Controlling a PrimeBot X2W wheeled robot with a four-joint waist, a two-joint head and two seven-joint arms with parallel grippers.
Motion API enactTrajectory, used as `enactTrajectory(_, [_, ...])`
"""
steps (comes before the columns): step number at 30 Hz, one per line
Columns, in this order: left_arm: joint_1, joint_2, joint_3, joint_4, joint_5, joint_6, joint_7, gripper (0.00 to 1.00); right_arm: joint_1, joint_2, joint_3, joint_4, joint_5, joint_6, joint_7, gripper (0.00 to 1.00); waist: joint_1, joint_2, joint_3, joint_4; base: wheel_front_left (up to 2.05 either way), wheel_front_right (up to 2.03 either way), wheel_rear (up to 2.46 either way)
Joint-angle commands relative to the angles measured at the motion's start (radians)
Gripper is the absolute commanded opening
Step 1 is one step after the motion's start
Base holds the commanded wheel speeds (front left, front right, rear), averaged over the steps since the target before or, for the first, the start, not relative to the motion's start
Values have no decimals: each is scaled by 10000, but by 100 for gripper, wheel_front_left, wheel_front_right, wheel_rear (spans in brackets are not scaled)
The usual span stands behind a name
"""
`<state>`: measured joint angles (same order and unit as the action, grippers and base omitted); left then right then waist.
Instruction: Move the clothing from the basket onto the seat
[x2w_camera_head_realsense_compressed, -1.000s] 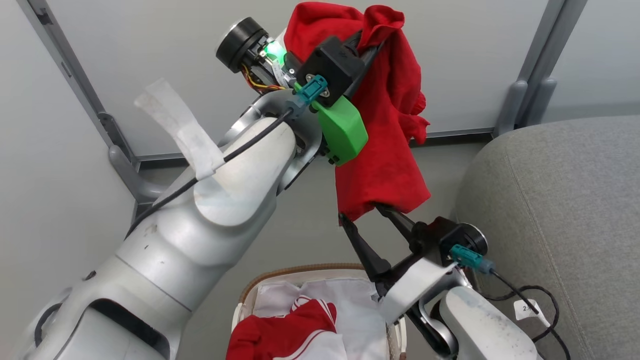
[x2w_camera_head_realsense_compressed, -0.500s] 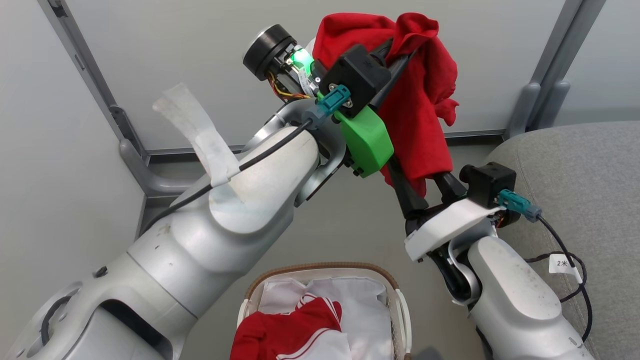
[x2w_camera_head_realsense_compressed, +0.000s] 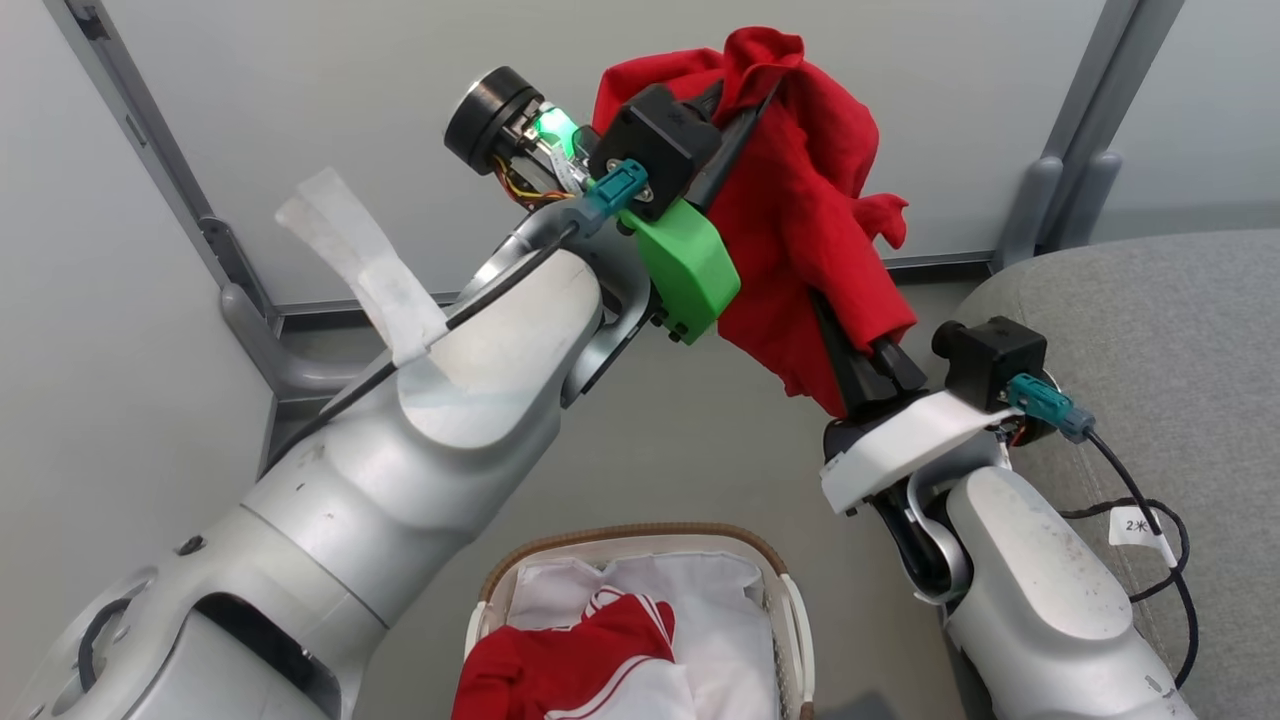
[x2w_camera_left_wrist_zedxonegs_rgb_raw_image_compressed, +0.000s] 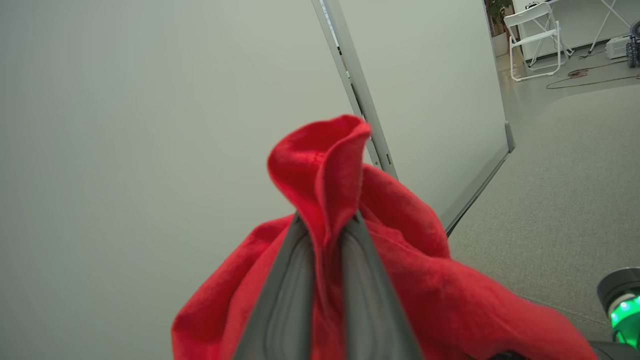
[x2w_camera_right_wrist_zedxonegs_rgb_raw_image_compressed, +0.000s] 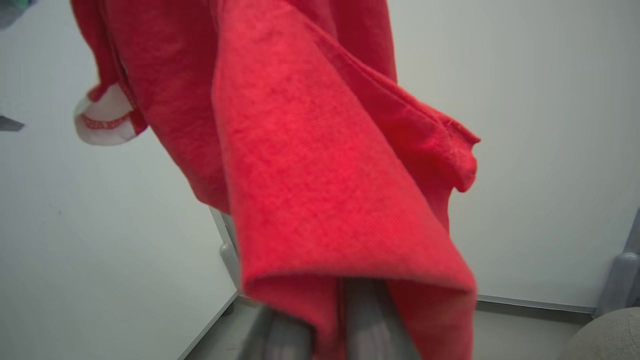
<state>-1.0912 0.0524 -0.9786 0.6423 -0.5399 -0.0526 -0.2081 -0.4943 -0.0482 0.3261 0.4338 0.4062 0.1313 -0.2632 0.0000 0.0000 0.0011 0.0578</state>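
Risen right pincer (x2w_camera_head_realsense_compressed: 862, 352) and left pincer (x2w_camera_head_realsense_compressed: 752, 95) both clench red garment (x2w_camera_head_realsense_compressed: 800, 220), stretched diagonally.

Head view, one legible mark: small white tag (x2w_camera_head_realsense_compressed: 1137, 527) on the black cable (x2w_camera_head_realsense_compressed: 1105, 452) running from the right wrist connector (x2w_camera_head_realsense_compressed: 1045, 405), seen against the grey seat (x2w_camera_head_realsense_compressed: 1180, 330); reads "2" plus one small character, looks like "米"; second glyph not certain

The left forearm (x2w_camera_head_realsense_compressed: 480, 340) and the hanging red garment (x2w_camera_head_realsense_compressed: 800, 220) cross above the basket (x2w_camera_head_realsense_compressed: 640, 535). Beyond it, floor (x2w_camera_head_realsense_compressed: 680, 450) runs free to the wall panel (x2w_camera_head_realsense_compressed: 300, 120), with the seat (x2w_camera_head_realsense_compressed: 1150, 330) bounding it on the right.
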Motion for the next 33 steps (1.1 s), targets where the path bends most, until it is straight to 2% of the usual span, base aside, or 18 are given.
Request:
enactTrajectory(1, [135,82,27,115,-19,-45,-94,0,125,-40,-56,-84,-123,-10,-25,0,0,0,7,-29,0,0,0])
enactTrajectory(2, [192,100,53,193,-70,-62,-142,7,130,-40,-71,-110,-162,-10,-25,0,0,0,9,-41,0,0,0])
enactTrajectory(3, [260,121,77,268,-128,-92,-164,22,140,-41,-98,-136,-224,-10,-25,0,0,0,11,-52,0,0,0])
enactTrajectory(4, [361,154,76,331,-191,-155,-213,44,151,-41,-137,-176,-296,-10,-24,0,0,0,13,-67,0,0,0])
enactTrajectory(5, [471,180,138,377,-289,-176,-269,87,154,-41,-186,-210,-391,-10,-24,0,0,0,19,-79,0,0,0])
enactTrajectory(6, [560,195,194,415,-372,-198,-312,100,156,-40,-236,-235,-460,-10,-24,0,0,0,22,-86,0,0,0])
enactTrajectory(14, [2089,400,542,571,-601,-193,-581,100,264,-40,-996,-250,-1156,-10,-24,0,0,0,0,-123,0,0,0])
enactTrajectory(18, [3176,480,965,226,-476,-192,-558,100,398,-40,-1341,-276,-1484,-10,-24,0,0,0,9,-136,0,0,0])
enactTrajectory(24, [4639,547,1691,-380,13,-250,-563,100,615,-42,-1794,-246,-1901,-10,-24,0,0,0,47,-202,0,0,0])
enactTrajectory(33, [6389,359,2863,-1199,886,-507,-565,100,702,-40,-2114,-296,-2078,-10,-24,0,0,0,84,-296,0,0,0])
